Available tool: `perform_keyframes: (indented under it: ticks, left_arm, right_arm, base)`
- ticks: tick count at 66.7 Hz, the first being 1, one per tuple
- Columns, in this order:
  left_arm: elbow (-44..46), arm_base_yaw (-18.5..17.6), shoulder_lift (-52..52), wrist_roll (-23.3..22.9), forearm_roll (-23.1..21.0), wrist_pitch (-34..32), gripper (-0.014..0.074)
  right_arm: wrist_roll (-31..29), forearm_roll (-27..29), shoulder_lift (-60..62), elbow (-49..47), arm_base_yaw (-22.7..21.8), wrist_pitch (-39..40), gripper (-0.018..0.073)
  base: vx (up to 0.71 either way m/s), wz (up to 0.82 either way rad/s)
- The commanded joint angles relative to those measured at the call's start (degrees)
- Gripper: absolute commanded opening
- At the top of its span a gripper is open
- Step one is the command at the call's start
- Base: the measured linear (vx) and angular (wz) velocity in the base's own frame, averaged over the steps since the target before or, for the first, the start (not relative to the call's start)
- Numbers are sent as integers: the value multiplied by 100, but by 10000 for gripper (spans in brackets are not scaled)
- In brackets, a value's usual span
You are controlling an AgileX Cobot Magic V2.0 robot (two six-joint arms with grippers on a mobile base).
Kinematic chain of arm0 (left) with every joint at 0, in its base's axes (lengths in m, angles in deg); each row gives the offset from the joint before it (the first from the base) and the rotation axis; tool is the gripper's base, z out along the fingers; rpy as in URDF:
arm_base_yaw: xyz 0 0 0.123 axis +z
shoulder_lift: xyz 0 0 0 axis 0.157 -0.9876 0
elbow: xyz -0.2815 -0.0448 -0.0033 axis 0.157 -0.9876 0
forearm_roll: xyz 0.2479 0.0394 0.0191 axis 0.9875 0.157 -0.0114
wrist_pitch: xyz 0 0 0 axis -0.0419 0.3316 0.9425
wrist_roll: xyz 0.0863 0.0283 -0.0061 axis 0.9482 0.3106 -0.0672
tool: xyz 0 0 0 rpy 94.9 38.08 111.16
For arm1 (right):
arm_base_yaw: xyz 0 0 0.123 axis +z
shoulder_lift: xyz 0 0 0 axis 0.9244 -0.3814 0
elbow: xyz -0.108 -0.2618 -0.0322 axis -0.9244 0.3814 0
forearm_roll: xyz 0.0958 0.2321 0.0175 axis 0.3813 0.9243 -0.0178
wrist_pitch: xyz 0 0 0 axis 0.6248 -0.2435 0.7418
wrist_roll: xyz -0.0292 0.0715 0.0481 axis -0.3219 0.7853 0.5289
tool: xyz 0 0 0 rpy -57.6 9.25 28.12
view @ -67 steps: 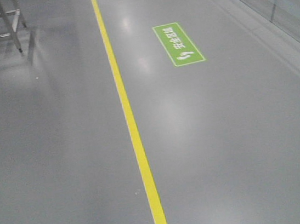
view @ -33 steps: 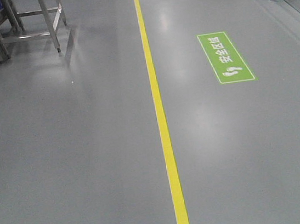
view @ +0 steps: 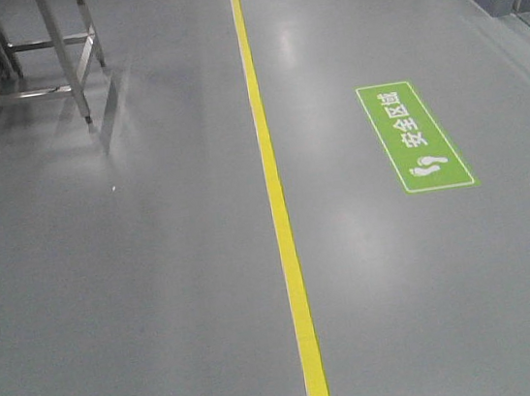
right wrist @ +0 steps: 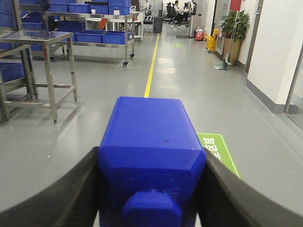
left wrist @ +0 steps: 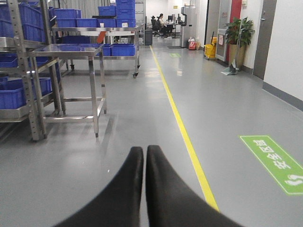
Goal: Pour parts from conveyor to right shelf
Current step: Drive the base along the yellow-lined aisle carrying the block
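Racked blue bins (left wrist: 116, 49); block (right wrist: 151, 142) in right pincer (right wrist: 152, 163)

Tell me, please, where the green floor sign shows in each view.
Front view: green floor sign, right of centre.
Left wrist: lower right, beyond the shut left tool.
Right wrist: just right of the blue block held in the right tool, partly hidden by it.
Shared landmark: the yellow floor line, left of the sign in all three.

glossy grey floor (view: 142, 302) — yellow line (view: 287, 254), green sign (view: 416, 136)
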Motion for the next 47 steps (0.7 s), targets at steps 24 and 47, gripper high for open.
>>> perform_keyframes:
  ticks: [24, 47]
  left_arm:
    - [112, -32, 33, -42, -35, -413, -6]
    - [112, -32, 33, -42, -35, -413, -6]
  right_arm:
    - [-3, -14, -73, -148, 10, 489, -2]
    - [-3, -14, -73, -148, 10, 496, -2]
  base:
    - [68, -5]
    - [76, 4]
